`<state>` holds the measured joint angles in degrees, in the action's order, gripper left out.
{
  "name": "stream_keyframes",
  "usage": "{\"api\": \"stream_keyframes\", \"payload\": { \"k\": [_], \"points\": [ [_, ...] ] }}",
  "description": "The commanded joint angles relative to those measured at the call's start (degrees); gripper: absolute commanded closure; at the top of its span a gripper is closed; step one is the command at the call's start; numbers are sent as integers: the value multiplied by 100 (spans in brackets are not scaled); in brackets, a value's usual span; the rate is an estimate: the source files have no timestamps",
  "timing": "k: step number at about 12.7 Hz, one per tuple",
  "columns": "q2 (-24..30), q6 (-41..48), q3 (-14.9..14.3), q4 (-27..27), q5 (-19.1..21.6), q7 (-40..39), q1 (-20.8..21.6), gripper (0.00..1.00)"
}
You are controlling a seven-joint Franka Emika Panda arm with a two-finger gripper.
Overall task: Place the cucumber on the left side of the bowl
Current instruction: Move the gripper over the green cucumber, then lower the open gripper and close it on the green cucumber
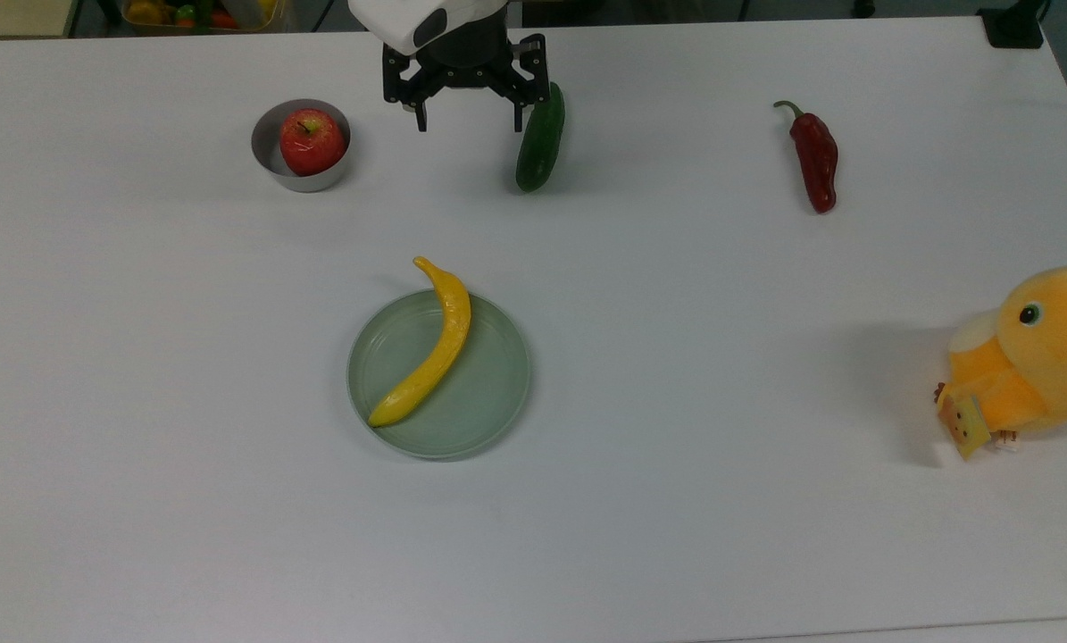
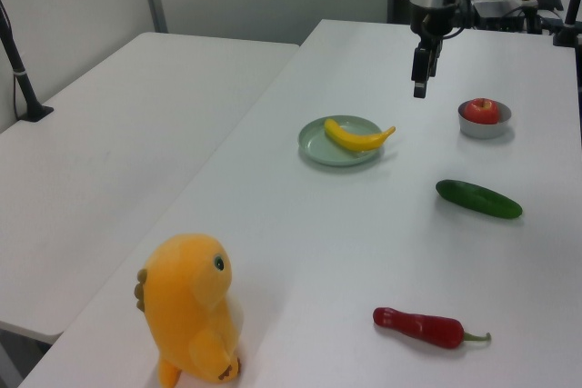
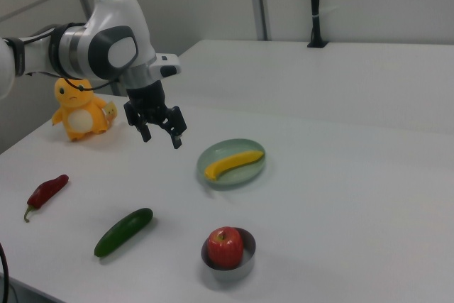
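Dark green, glossy, straight cucumber (image 1: 540, 140) at bowl's 3 o'clock in top view: rigid, light, likely slippery. Grasp at mid-length, across width. Black two-finger gripper (image 1: 470, 117) spread wide, empty, raised above table. Target: small silver-grey metal bowl (image 1: 301, 147).
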<state>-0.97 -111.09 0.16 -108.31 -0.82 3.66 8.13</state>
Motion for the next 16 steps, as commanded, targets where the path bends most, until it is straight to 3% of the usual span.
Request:
{"api": "stream_keyframes", "payload": {
  "k": [1, 4, 7, 9, 12, 16],
  "points": [
    [141, -35, -42, -111, 64, -58, 31, 0],
    [124, -123, -7, -111, 108, 503, 48, 0],
    [159, -36, 159, -189, 135, 530, 40, 0],
    [412, -88, 440, -610, 161, 714, -153, 0],
    [931, -123, 459, -1356, 318, 724, -172, 0],
    [906, -501, 783, -2245, 319, 925, -154, 0]
  ]
}}
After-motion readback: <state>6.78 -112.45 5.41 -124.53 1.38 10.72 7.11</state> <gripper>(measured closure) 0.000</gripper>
